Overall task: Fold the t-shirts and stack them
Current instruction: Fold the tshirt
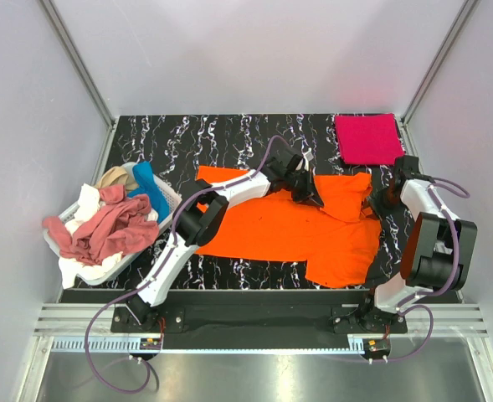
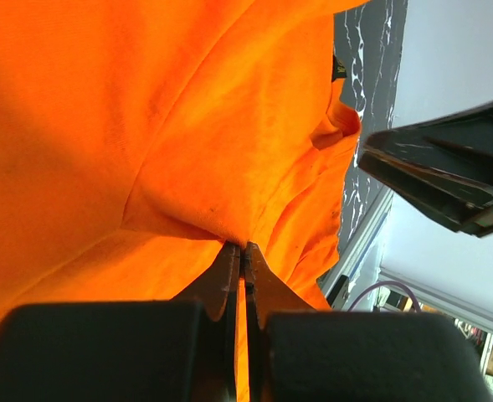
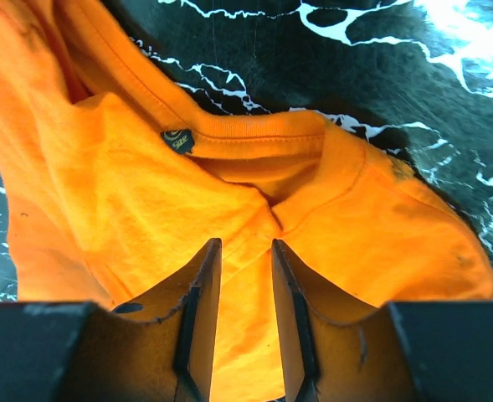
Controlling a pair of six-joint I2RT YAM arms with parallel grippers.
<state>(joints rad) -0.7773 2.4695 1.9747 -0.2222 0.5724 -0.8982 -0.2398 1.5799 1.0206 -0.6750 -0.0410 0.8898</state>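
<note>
Your left gripper (image 2: 243,248) pinches tight on a soft fold of the orange t-shirt (image 1: 288,228) spread across the black marbled table (image 1: 229,134), while your right gripper (image 3: 244,244) holds its jaws narrowly parted over the ribbed collar (image 3: 263,126).

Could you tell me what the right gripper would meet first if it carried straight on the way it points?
The orange t-shirt, just below its collar; the table probably lies right beneath.

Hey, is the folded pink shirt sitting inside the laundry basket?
No, the folded crimson-pink shirt lies on the table at its far right corner, while the basket sits at the left edge.
</note>
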